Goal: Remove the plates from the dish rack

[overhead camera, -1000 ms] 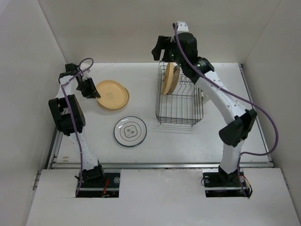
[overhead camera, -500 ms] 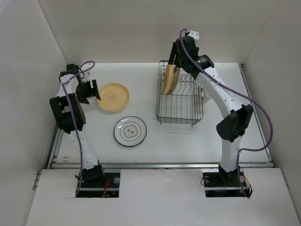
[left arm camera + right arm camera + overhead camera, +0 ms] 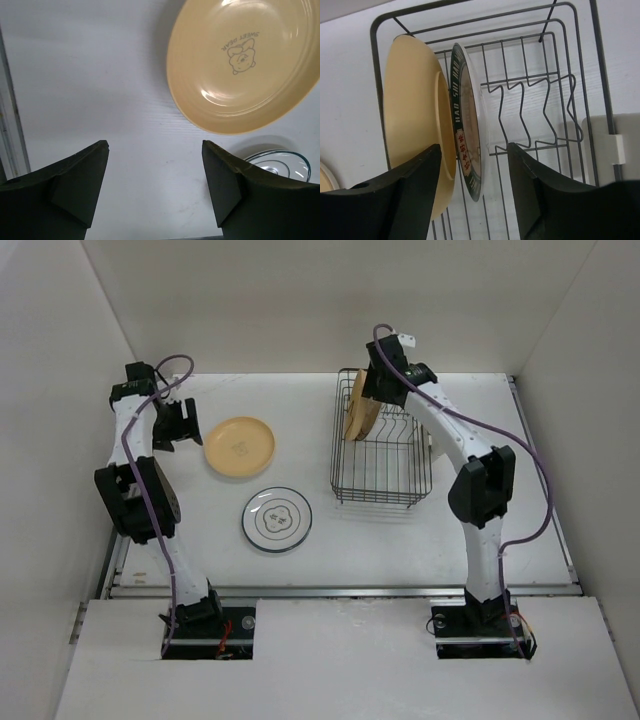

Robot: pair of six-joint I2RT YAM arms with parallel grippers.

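Observation:
The dark wire dish rack [image 3: 380,502] [image 3: 601,75] holds two plates on edge at its far left. One is cream [image 3: 354,412] [image 3: 412,110]. Beside it stands a white plate with a dark-teal rim [image 3: 465,145]. My right gripper [image 3: 378,382] [image 3: 472,147] is open and straddles the teal-rimmed plate's edge, with a gap on each side. An orange-yellow plate [image 3: 240,445] [image 3: 245,65] lies flat on the table. A white ringed plate [image 3: 277,519] [image 3: 280,162] lies nearer. My left gripper [image 3: 185,425] [image 3: 155,145] is open and empty, just left of the orange-yellow plate.
A cream plastic holder [image 3: 432,448] [image 3: 610,145] is clipped to the rack's right side. Upright divider prongs [image 3: 522,112] stand to the right of the two racked plates. White walls close in the table on the left, back and right.
My left gripper has opened, let go of the orange-yellow plate and drawn back to the left. My right gripper has come down over the racked plates, its jaws narrowing.

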